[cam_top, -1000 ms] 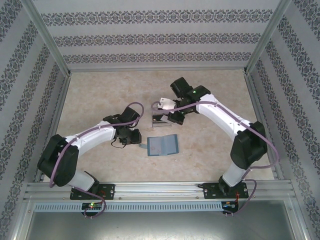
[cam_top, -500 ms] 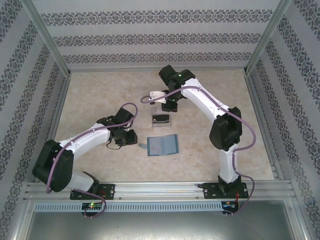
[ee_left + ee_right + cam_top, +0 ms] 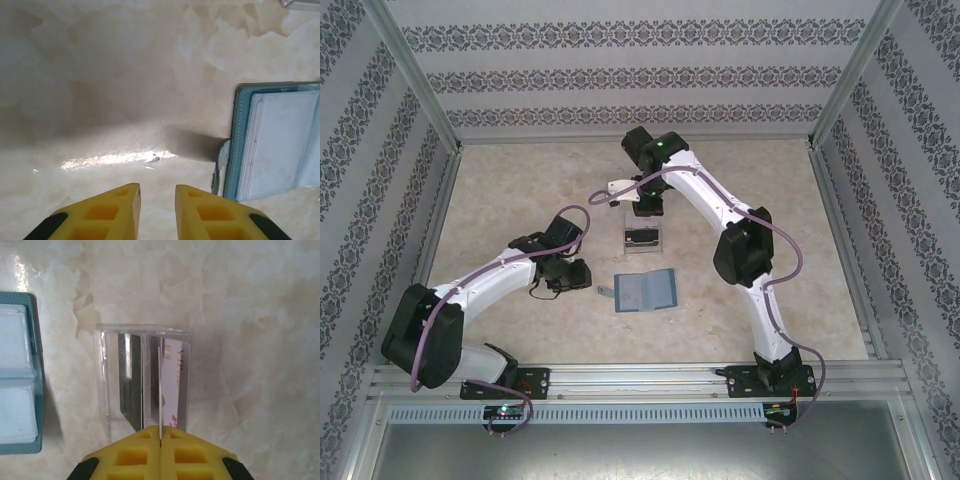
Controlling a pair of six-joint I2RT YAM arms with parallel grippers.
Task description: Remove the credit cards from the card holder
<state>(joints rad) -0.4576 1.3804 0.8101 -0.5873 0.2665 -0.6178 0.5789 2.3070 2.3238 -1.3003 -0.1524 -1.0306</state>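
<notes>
- Right wrist view: the right gripper (image 3: 160,432) is clamping shut on one credit card (image 3: 159,385), which is showing edge-on as a thin pale line running up the middle of the frame.
- Beneath it, the clear tray (image 3: 102,380) is sitting on the table (image 3: 250,315). Two credit cards (image 3: 131,380) are standing in it, a dark one on the left and a pale one with red print on the right.
- The card holder (image 3: 17,370) is lying open at the left edge of this frame, apart from the tray. In the top external view it (image 3: 645,291) is lying at the centre, just below the tray (image 3: 642,240).
- Left wrist view: the left gripper (image 3: 157,192) is hovering with fingers slightly parted and nothing between them, the holder (image 3: 277,142) lying at the right of the frame.
- Whether the holder's pockets are hiding another card, I cannot tell.
- Judgement: the step in hand is placing the held card in the tray.
- Doing it well probably means lowering the card inside the walls and keeping it on edge until letting go. Dropped askew, it may end up leaning on a wall or skidding out.
</notes>
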